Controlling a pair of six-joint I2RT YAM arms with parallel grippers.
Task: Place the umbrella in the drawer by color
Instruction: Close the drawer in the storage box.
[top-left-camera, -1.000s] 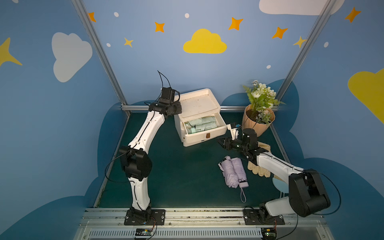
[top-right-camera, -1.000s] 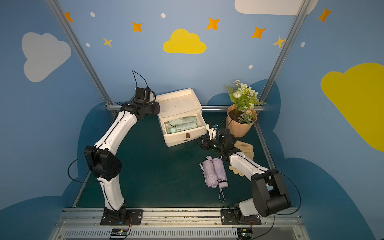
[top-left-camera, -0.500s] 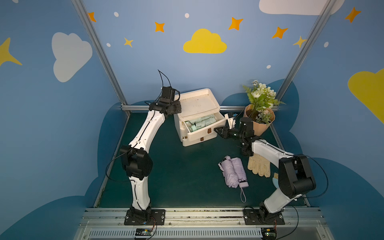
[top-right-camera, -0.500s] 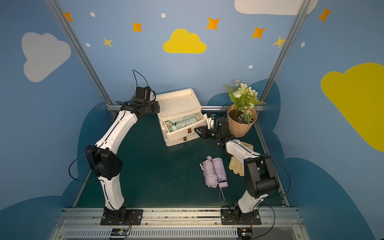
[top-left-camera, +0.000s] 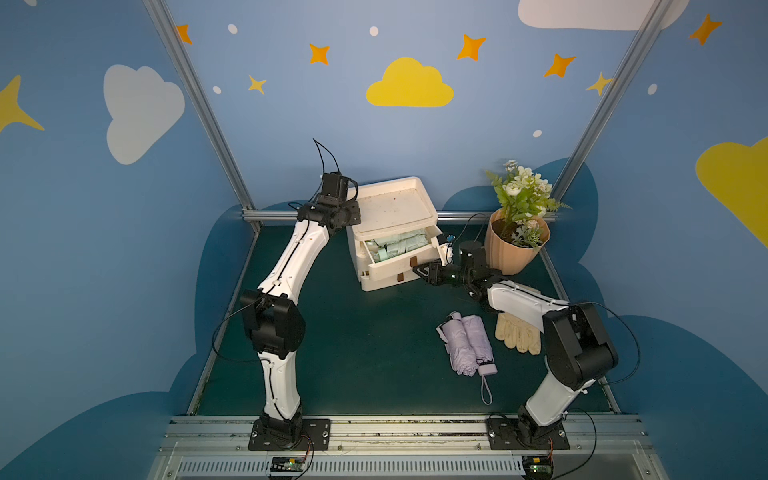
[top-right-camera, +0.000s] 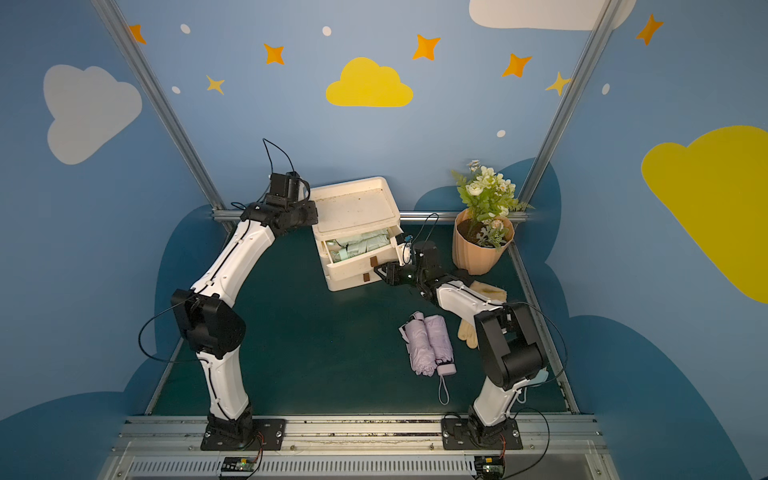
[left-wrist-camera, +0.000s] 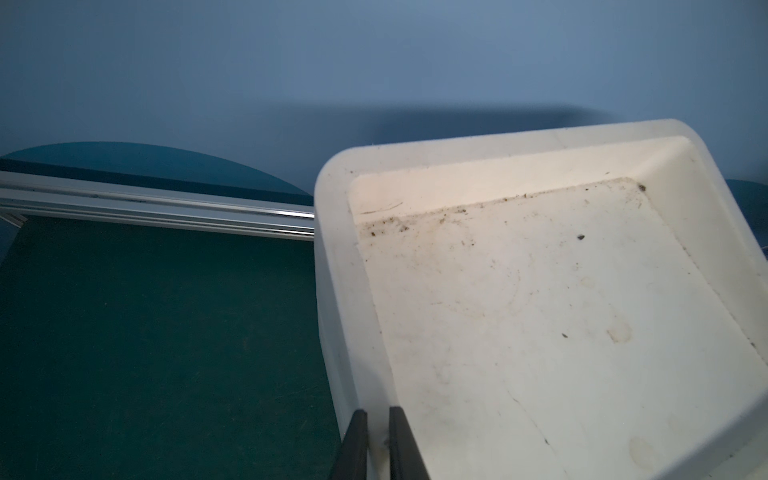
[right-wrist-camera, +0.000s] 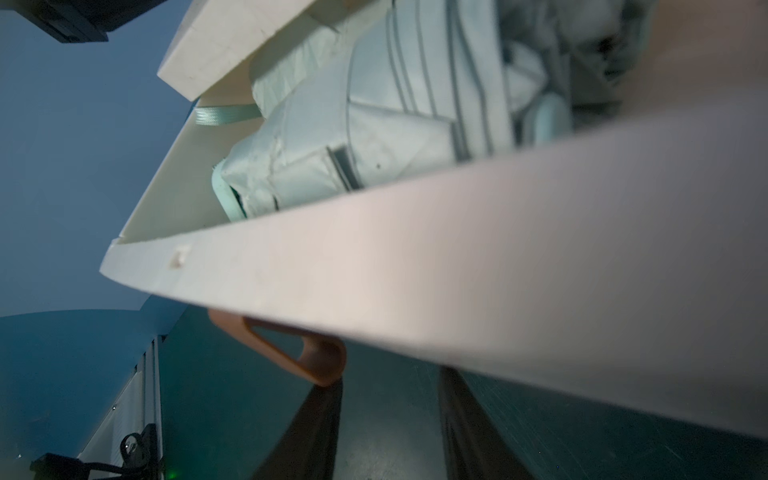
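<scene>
A folded purple umbrella lies on the green mat, with no gripper touching it. The white cabinet has its top drawer partly out, and a mint-green umbrella lies in it. My right gripper is open with nothing between its fingers. It is at the drawer front, one fingertip just under the brown handle. My left gripper is shut on the cabinet's top rim.
A potted plant stands at the back right, close behind my right arm. A cream glove lies beside the purple umbrella. An aluminium rail runs along the back edge of the mat.
My right gripper has moved a little left along the drawer front, and the drawer now sits less far out. The left arm stays on the cabinet.
</scene>
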